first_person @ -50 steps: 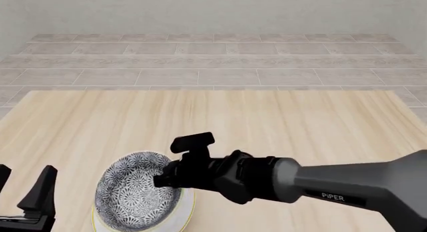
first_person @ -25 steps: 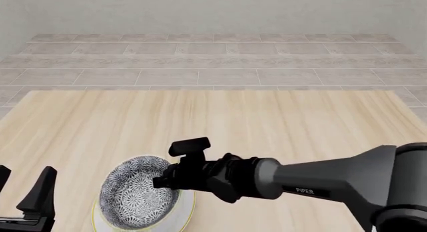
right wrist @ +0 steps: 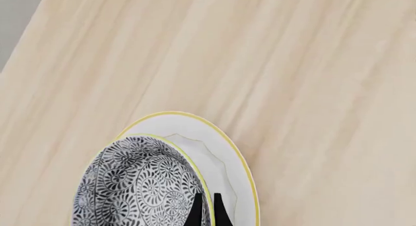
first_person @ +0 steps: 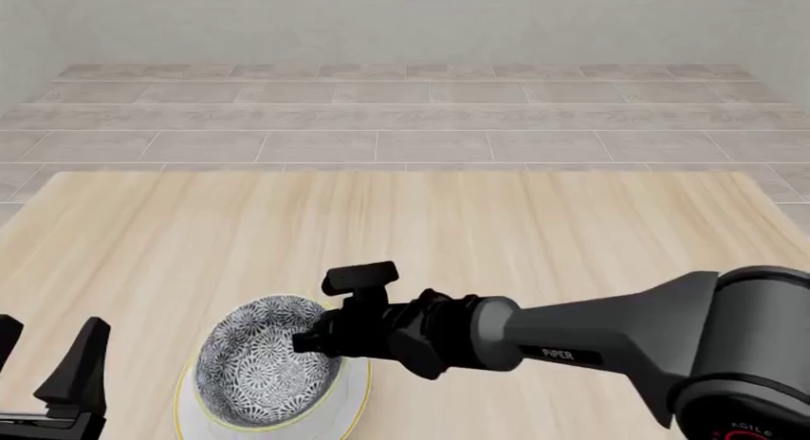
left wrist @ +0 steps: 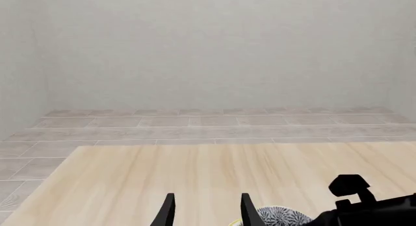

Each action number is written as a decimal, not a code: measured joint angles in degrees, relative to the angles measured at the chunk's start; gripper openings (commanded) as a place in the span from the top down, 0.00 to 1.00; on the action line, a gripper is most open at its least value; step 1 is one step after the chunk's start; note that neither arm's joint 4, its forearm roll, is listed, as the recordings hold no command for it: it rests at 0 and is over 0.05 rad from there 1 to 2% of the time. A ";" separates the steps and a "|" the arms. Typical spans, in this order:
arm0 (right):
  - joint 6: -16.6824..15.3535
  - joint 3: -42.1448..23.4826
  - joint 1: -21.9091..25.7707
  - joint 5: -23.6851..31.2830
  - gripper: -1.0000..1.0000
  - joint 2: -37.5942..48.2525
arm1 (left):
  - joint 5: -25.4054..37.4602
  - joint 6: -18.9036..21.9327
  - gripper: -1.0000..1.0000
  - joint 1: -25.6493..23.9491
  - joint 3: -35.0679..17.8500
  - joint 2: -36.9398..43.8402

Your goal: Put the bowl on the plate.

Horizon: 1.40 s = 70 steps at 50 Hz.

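Pale wood table [first_person: 532, 222] lies bare around the plate [first_person: 348, 412] — my right arm crosses in front. The floral bowl [first_person: 260, 364] sits on the plate, tilted, its rim pinched in my right gripper [right wrist: 205, 209]. My left gripper [left wrist: 204, 211] hangs spread — holding nothing.

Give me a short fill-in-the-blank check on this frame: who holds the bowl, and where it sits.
1. The bowl is pinched at its rim by the ____ gripper.
2. Under the bowl lies the white ____ with a yellow rim.
3. The left gripper holds ____.
4. The pattern inside the bowl is ____.

Missing words: right; plate; nothing; floral
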 measured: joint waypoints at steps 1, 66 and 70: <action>-0.02 -0.04 -0.01 0.01 1.00 0.04 | 0.07 0.00 0.00 0.00 0.00 -0.07; -3.37 0.21 0.80 3.51 0.00 -5.49 | -0.16 0.17 0.00 -0.28 0.11 -0.14; -4.19 0.27 0.60 4.56 0.00 -7.20 | -0.19 0.20 0.00 -0.32 0.16 -0.15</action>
